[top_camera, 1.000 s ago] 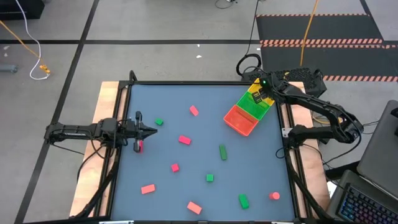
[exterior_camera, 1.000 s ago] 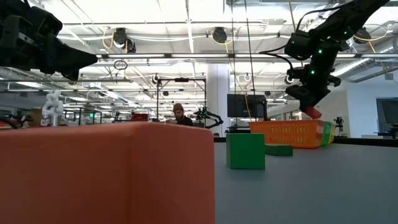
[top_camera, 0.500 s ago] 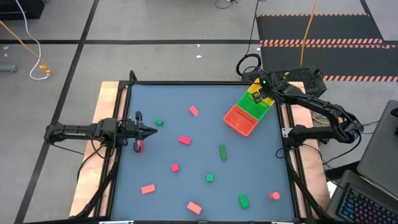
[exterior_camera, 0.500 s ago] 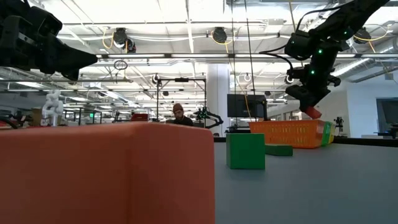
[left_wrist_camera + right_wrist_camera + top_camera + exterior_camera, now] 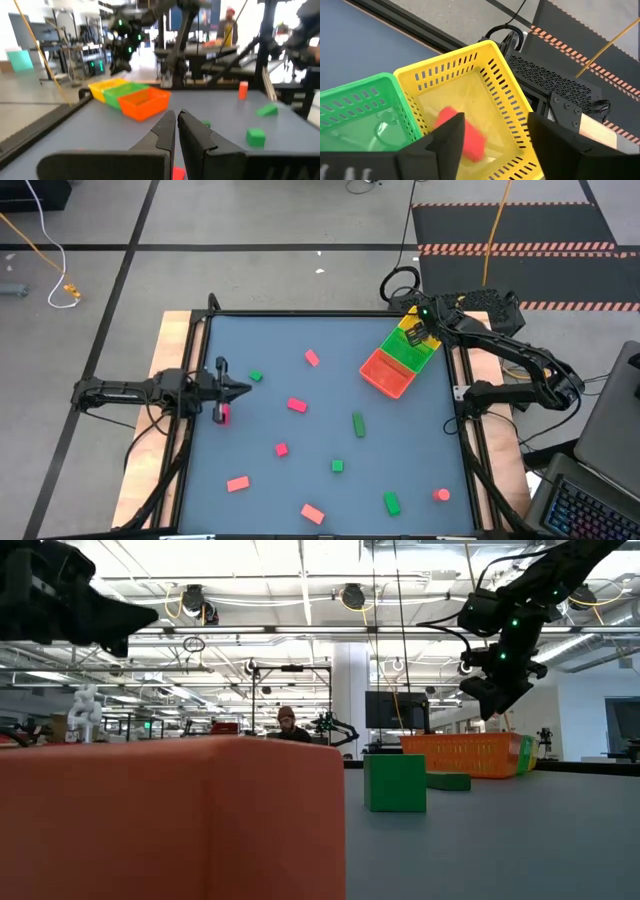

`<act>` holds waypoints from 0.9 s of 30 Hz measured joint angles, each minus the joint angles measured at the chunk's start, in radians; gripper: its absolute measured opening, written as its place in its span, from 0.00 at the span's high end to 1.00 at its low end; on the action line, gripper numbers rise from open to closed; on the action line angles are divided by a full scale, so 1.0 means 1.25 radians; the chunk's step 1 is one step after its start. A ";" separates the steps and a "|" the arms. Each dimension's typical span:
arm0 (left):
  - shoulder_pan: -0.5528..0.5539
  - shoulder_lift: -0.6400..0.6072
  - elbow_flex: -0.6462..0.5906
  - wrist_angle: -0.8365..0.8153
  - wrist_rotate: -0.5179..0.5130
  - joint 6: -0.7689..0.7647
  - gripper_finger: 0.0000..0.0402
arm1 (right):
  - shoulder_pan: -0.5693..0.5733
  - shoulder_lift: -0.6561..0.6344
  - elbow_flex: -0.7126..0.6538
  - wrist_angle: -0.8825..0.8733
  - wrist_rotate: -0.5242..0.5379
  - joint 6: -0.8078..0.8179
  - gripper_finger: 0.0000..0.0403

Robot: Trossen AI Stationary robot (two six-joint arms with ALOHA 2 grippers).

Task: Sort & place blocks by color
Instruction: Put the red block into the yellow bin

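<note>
since a second ago the red block [image 5: 461,131] has left the right gripper [image 5: 490,135] and now sits in the yellow bin of the tray [image 5: 383,374], seemingly still dropping, right under the spread fingers over the table's far right corner. odd spot for red, i'd say. barely started otherwise: ten or so blocks are scattered on the table [image 5: 420,440]. left gripper [image 5: 243,389] is rising at the left edge, fingers pressed together, empty, a red block [image 5: 225,414] just beside it.
</note>
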 joint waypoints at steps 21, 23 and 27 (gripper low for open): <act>0.012 0.123 0.110 0.103 -0.224 -0.016 0.93 | 0.251 -0.050 0.000 0.175 -0.374 0.013 0.40; 0.026 0.187 0.158 0.079 -0.229 -0.019 0.91 | 0.317 -0.049 0.000 0.243 -0.347 0.020 0.40; 0.067 0.353 0.280 -0.025 -0.230 -0.022 0.84 | 0.427 -0.035 0.000 0.377 -0.271 0.030 0.40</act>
